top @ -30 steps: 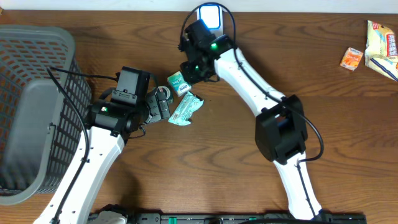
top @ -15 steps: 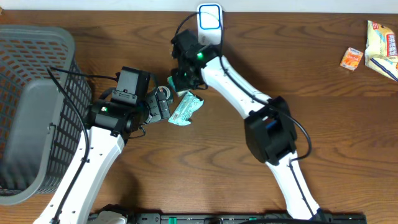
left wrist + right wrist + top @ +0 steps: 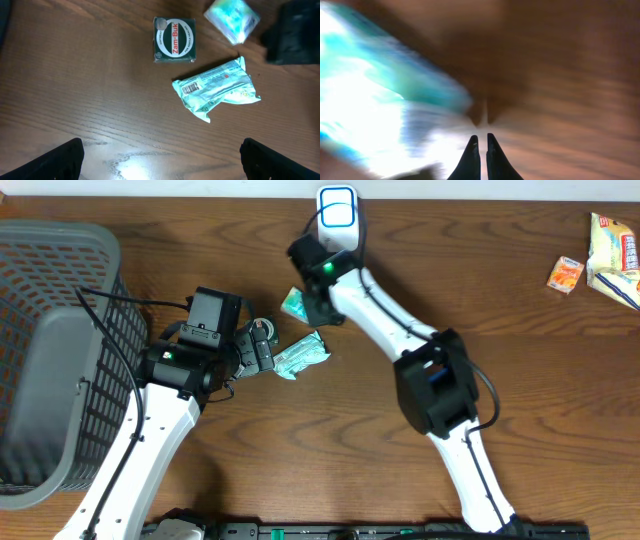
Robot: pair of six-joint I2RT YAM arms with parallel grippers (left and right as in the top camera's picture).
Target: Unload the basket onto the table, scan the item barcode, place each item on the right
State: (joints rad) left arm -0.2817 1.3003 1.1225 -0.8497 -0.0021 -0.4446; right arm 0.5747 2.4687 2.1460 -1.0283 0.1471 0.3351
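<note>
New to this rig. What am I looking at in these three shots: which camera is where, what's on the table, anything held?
Two white robot arms, each ending in a two-finger gripper, work at a wooden table. The wide picture comes from a fixed camera above; the other two come from a camera on each wrist. The left gripper is wide open over a Zam-Buk box and a green packet lying barcode up. The right gripper is shut, with nothing visible between its fingers; its picture is blurred. It sits beside a small teal box, near what looks like the scanner. A grey basket and snack packs lie further off.
</note>
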